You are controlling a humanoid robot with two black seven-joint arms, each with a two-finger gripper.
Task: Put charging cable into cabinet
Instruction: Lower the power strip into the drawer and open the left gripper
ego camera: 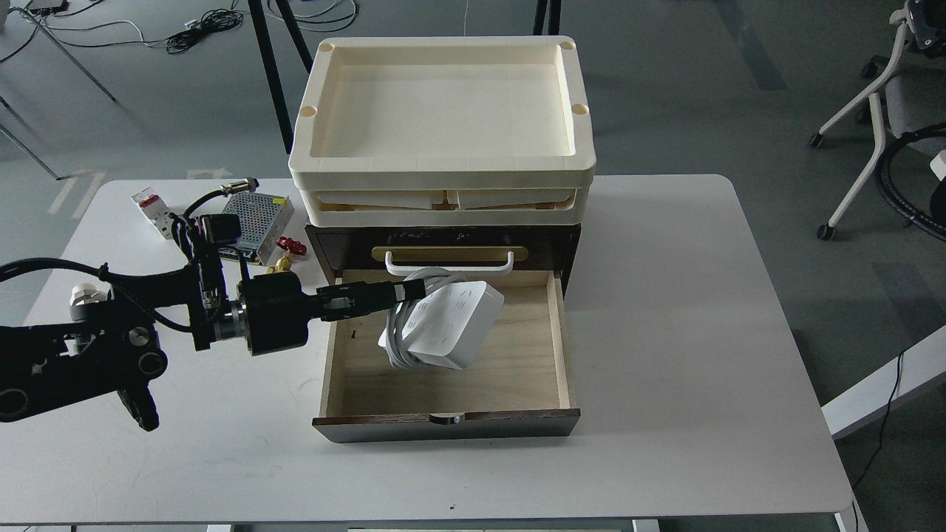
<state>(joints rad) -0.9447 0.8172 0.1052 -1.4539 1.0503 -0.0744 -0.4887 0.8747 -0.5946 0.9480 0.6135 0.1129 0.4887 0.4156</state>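
Observation:
The charging cable (451, 326) is a white flat power strip with a thick white cord looped round it. It hangs tilted over the open lower drawer of the dark brown cabinet (562, 247), above the pale wood floor. My left gripper (411, 291) reaches in from the left over the drawer's left wall and is shut on the cord end of the charging cable. The drawer's dark front (446, 426) faces me. The upper drawer is closed, with a white bar handle (448, 261). My right gripper is out of view.
Two stacked cream trays (442, 166) sit on top of the cabinet. Behind my left arm lie a perforated metal box (255, 210), a small white breaker with a red switch (150, 212) and small red and brass parts (287, 253). The white table (680, 332) carries it all.

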